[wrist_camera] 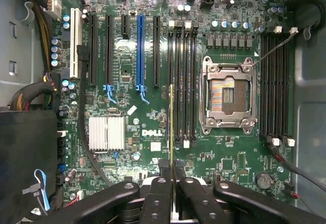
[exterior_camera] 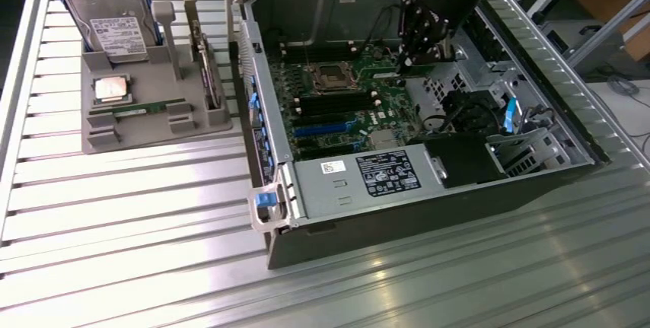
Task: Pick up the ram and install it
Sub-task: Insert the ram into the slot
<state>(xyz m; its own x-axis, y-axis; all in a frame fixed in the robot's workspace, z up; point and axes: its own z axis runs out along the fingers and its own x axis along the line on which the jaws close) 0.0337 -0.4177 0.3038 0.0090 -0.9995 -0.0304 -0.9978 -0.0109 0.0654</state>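
Fingers (wrist_camera: 171, 180): clamped on the ram (wrist_camera: 171, 127), edge-on above the motherboard (wrist_camera: 127, 152) | Risk: if you misalign it with the memory slots (wrist_camera: 182, 86), it jams.

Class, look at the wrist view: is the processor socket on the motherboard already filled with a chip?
No. The socket sits open in its metal frame with bare contact pins showing, while the gripper holds the ram edge-on beside the memory slots.

Ram (wrist_camera: 171, 132) edge-on above motherboard (wrist_camera: 153, 147), seemingly beside memory slots (wrist_camera: 183, 86)
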